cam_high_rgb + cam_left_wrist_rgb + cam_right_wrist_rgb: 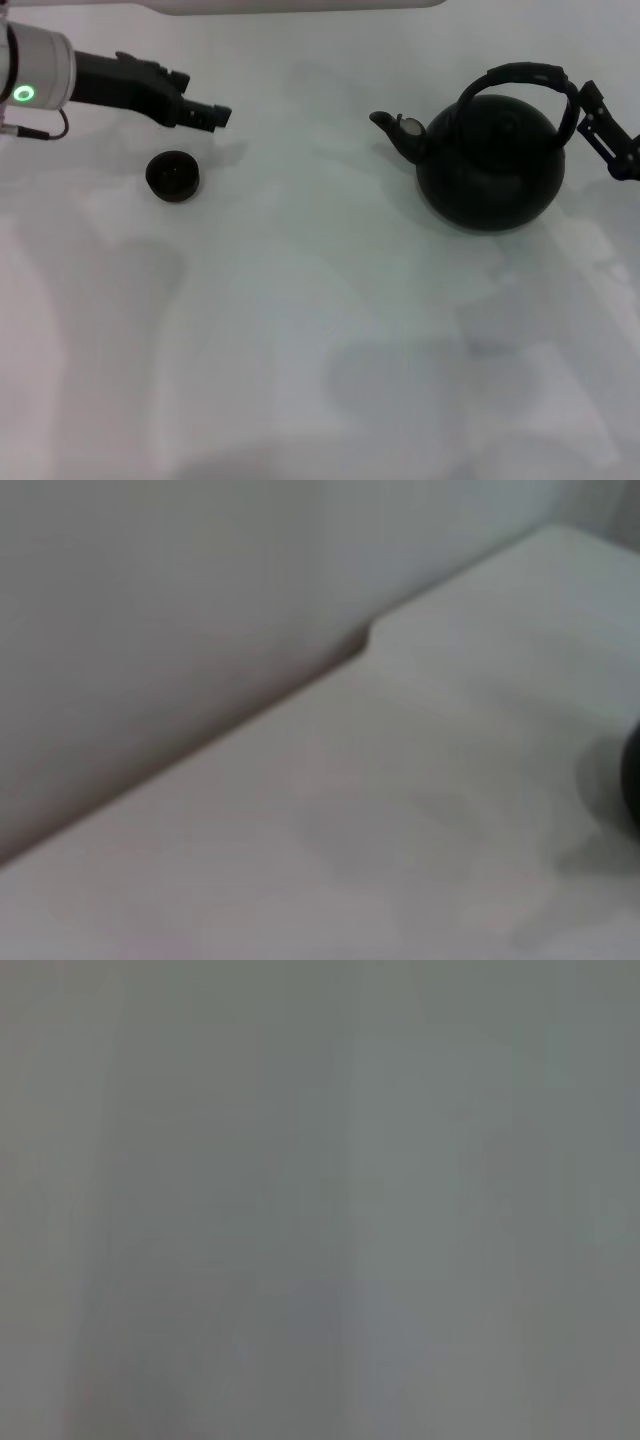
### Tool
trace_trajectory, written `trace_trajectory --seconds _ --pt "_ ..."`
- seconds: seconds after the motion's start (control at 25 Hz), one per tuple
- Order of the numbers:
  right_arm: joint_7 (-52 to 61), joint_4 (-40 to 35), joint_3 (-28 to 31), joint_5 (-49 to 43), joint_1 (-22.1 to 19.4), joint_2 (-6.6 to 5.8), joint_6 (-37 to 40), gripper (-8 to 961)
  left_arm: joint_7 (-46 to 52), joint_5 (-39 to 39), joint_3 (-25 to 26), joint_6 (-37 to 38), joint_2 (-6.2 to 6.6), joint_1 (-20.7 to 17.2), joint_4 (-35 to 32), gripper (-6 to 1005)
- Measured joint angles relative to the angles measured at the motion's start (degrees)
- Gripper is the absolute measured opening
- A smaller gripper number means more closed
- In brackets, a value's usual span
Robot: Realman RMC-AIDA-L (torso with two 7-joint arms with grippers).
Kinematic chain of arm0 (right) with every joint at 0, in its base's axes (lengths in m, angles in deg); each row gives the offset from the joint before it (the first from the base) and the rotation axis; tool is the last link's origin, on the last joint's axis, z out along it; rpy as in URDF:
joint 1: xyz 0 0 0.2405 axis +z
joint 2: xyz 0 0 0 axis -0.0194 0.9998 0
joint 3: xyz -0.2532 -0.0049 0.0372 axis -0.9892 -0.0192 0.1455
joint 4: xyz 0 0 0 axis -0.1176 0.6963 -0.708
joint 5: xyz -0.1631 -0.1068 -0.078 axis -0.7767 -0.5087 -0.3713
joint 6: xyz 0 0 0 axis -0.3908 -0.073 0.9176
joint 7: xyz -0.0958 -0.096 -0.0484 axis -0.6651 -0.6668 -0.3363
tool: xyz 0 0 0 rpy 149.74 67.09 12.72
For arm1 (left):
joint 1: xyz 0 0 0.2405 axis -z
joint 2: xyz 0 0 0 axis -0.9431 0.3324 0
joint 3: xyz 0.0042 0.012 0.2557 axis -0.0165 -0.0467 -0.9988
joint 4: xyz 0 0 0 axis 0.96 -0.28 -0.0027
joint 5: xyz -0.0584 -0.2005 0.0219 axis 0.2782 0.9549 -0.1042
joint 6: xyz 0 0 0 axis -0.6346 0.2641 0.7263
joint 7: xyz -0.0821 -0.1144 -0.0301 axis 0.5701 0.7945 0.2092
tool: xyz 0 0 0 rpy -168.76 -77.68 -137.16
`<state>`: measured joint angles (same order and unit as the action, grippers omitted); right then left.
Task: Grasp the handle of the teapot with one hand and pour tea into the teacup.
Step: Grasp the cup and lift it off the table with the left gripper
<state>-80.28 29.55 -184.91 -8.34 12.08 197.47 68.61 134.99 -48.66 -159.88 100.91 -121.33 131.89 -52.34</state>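
Observation:
The matte black teapot [490, 165] stands upright on the white table at the right, its spout [392, 128] pointing left. Its arched handle [520, 75] stands up over the top. My right gripper [592, 112] is right beside the handle's right end, at the picture's right edge. The small dark teacup [173, 176] stands on the table at the left, far from the teapot. My left gripper [215, 116] hovers just behind and to the right of the teacup, holding nothing. No tea shows. The right wrist view shows only blank grey.
The white table [320, 330] stretches wide between teacup and teapot and towards me. The left wrist view shows the table's far edge with a notch [368, 640], a grey wall behind it, and a dark blurred edge [632, 780] that I cannot identify.

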Motion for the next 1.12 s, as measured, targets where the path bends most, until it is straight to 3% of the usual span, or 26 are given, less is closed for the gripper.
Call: trace_trajectory --seconds 0.4,1.12 --pt "0.0 0.0 0.0 0.0 0.6 0.00 -0.1 885 4.0 -7.1 -0.1 -0.9 -0.13 1.0 0.0 842" --pt "0.0 0.2 0.0 0.0 0.9 -0.09 -0.5 884 5.0 -9.9 -0.1 -3.4 -0.34 0.4 -2.0 840"
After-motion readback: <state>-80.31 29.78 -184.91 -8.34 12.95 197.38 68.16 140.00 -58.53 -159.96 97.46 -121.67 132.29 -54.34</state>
